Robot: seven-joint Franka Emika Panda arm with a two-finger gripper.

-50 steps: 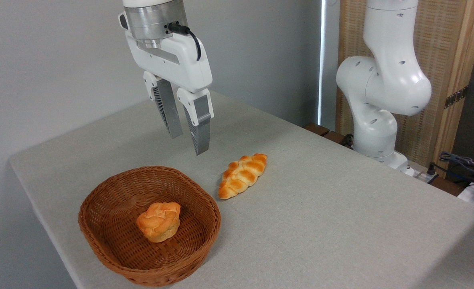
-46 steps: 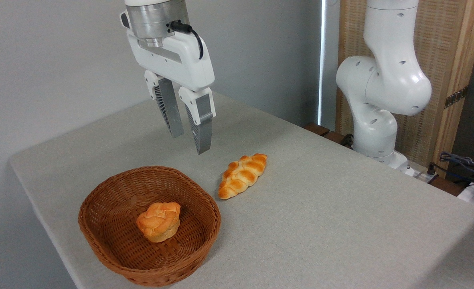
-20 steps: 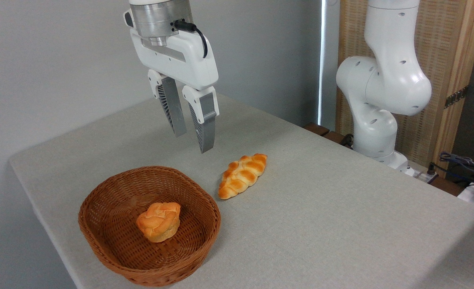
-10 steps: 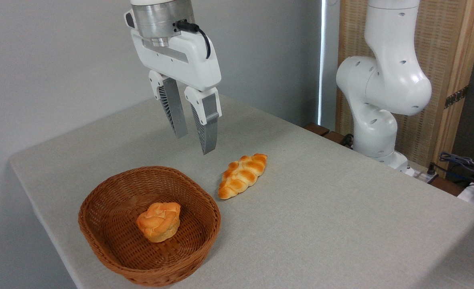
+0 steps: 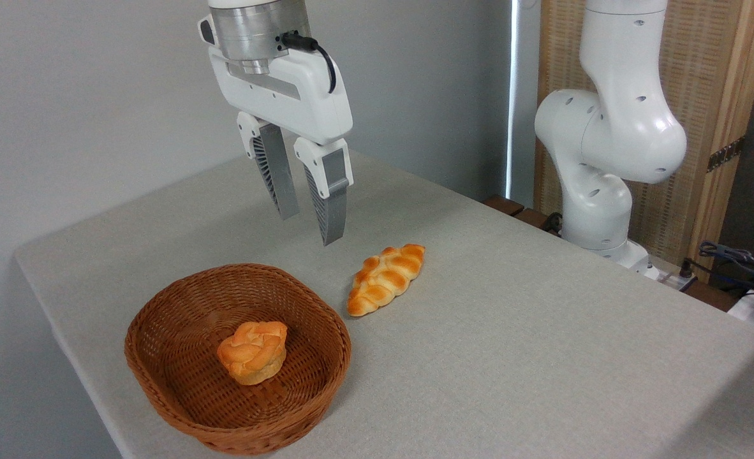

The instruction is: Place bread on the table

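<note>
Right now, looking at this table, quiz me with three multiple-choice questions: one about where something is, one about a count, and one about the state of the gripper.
1. Where is the round knot-shaped bun?
A. Inside the wicker basket
B. On the bare table
C. In the gripper

2. How many bread pieces are in view?
A. One
B. Two
C. Three

3. What is the gripper's state?
A. Shut on the bun
B. Resting in the basket
C. Open, empty, in the air

Answers:
1. A, the bun sits on the basket floor, ringed by its wall.
2. B, the bun plus the braided loaf on the cloth.
3. C, a gap shows between the fingers and nothing is in it.
</note>
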